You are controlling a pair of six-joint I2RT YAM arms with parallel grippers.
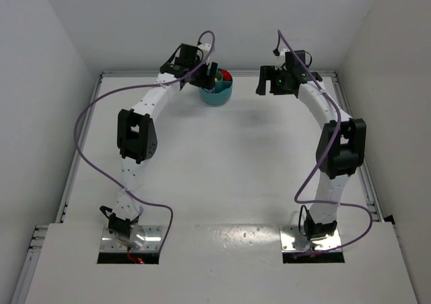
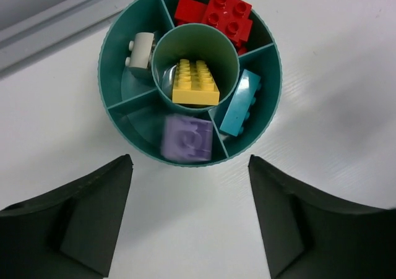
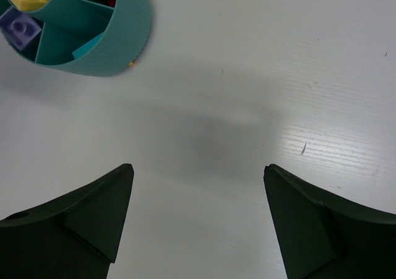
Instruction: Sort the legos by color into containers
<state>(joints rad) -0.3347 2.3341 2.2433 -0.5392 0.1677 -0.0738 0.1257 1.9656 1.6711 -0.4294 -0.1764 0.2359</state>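
Jaws spread and empty on both arms: left jaws over bowl (image 2: 278, 75), right jaws over bench (image 3: 278, 75) beside it. Legos (image 2: 195, 81) sit in compartments; purple (image 2: 187, 138) blurred, maybe unsettled. Light, rigid, slick: pinch the flat sides.

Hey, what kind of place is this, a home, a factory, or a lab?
Probably a robotics lab test cell: a left arm and right arm bolted to a white table, plain white walls boxing it in, and a teal divided bowl holding toy bricks.
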